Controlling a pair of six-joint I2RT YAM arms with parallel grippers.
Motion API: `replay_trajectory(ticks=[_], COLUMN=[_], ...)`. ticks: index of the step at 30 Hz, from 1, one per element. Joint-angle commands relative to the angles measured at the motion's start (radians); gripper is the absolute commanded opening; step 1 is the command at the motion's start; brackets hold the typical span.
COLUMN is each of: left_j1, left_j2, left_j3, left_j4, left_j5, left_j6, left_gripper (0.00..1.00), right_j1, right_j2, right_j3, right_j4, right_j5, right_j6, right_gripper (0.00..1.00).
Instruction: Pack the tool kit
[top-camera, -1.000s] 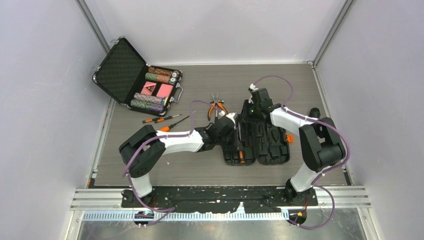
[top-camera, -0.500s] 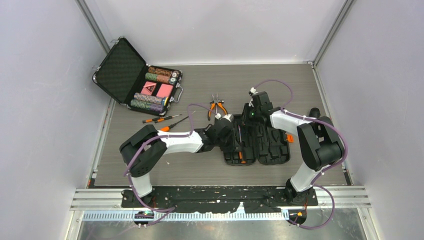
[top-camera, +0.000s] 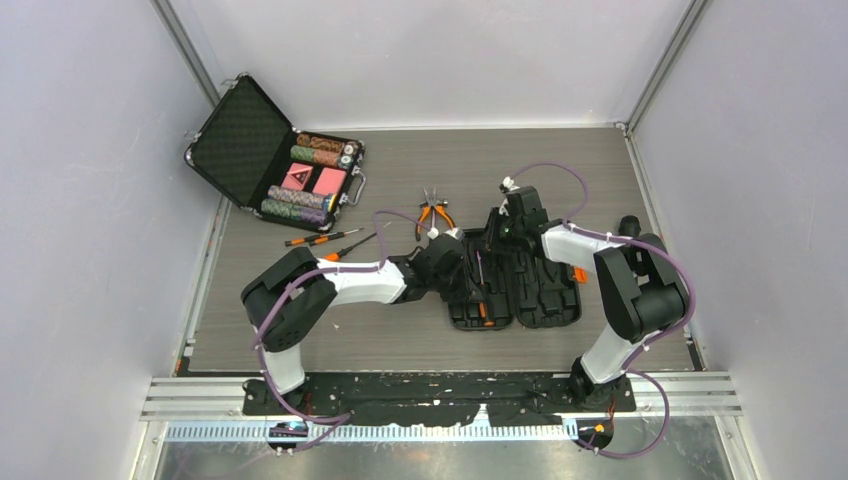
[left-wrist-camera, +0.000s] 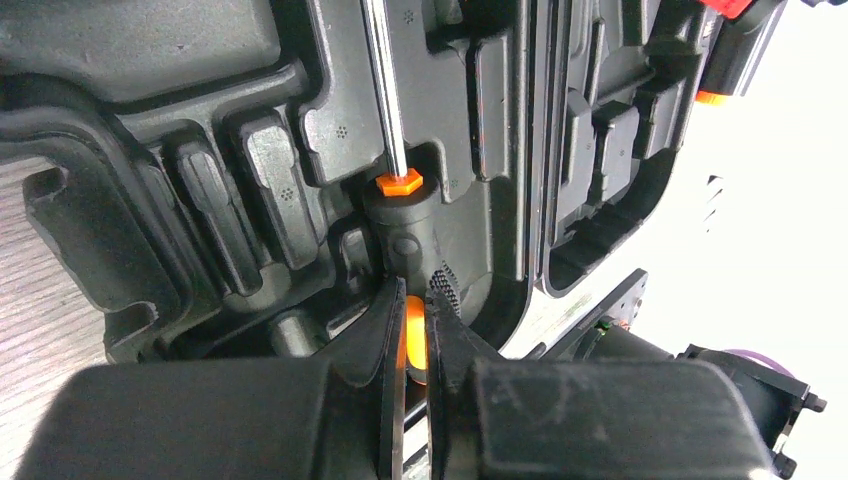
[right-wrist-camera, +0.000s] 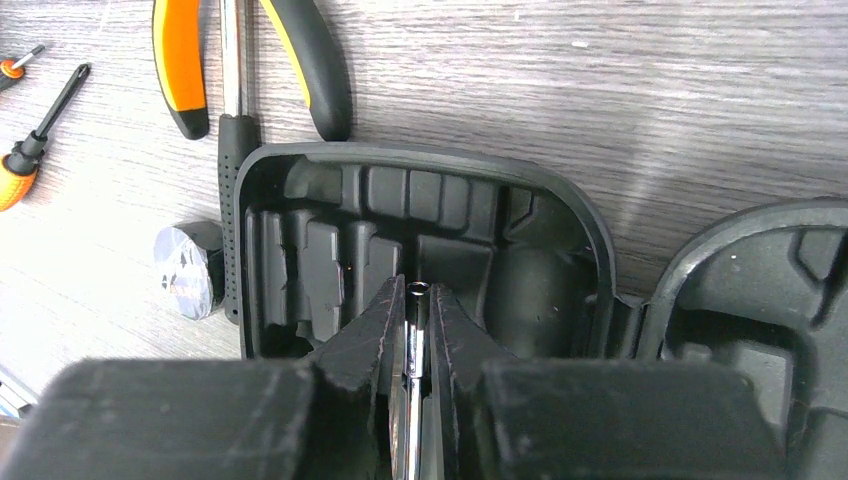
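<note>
We judge the packing to be at an early stage. The tool kit (top-camera: 545, 290) lies open and flat in the middle of the counter (top-camera: 560, 170), between the two arms. One screwdriver (left-wrist-camera: 400, 183) is in the long slot of its left half, and the other slots we can see are bare. The pliers (top-camera: 433, 214) lie on the counter just beyond the case. Three loose screwdrivers (top-camera: 322, 238) lie further left, towards the open poker-chip case (top-camera: 240, 140). Those four have yet to go in, and the lid has yet to be folded over and latched.

The left tool (left-wrist-camera: 413, 292) is pinched narrow on the orange butt of the slotted screwdriver's handle. The right tool (right-wrist-camera: 416, 290) is nearly as narrow, clamped on a thin metal shaft (right-wrist-camera: 413, 340) over the far end of the same half. That shaft is probably the same screwdriver's, but the wrist views do not let us say so for certain. If it is, both tools are seating a single driver.
</note>
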Motion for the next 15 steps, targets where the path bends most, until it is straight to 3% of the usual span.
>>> replay_trajectory(ticks=[1,15], left_j1=[-0.002,0.009], left_j2=[0.059,0.073], left_j3=[-0.020,-0.032], left_j4=[-0.042,-0.079], left_j5=[-0.022,-0.026], left_j6=[-0.004,-0.042], left_gripper=[0.07,0.06], right_j1=[0.008,-0.004], right_j2=[0.057,0.060], right_j3=[-0.065,-0.149], right_j4=[-0.033,-0.025], right_j5=[0.085,0.164], right_j6=[-0.007,0.041], right_gripper=[0.06,0.05])
